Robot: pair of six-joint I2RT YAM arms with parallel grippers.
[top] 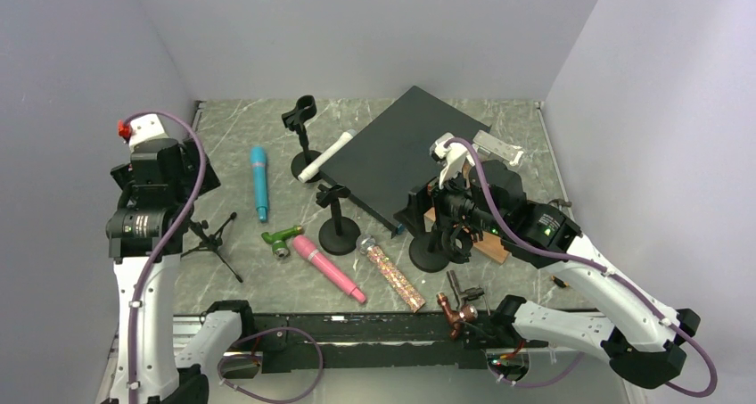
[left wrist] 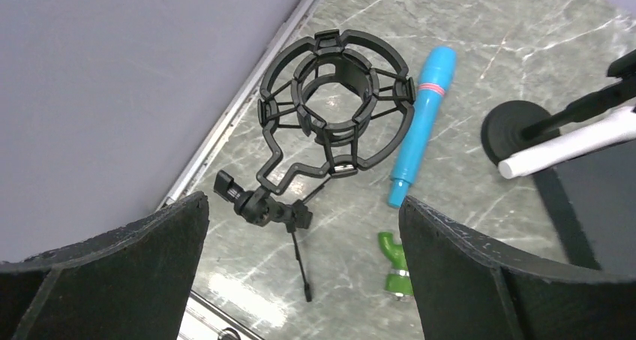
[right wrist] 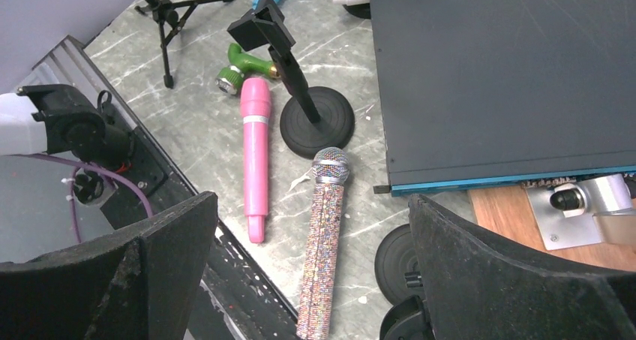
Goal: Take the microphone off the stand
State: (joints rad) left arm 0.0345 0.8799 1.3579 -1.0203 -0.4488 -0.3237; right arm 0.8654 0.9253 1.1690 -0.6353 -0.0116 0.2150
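Several microphones lie loose on the marble table (top: 499, 123): a blue one (top: 258, 183), a pink one (top: 328, 267), a glitter one (top: 392, 272) and a white one (top: 325, 157), whose near end rests by the base of the far stand (top: 301, 141). The shock-mount tripod stand (left wrist: 330, 107) is empty, and my left gripper (left wrist: 301, 205) hovers open above it. The middle desk stand (right wrist: 300, 85) has an empty clip. My right gripper (right wrist: 311, 201) hangs open over the glitter microphone (right wrist: 322, 250), beside a third round stand base (right wrist: 397, 265).
A black flat panel (top: 406, 159) lies tilted at centre right over a wooden block (top: 486, 243). A green fitting (top: 281, 241) and a copper fitting (top: 456, 313) lie near the front edge. Grey walls close in on three sides.
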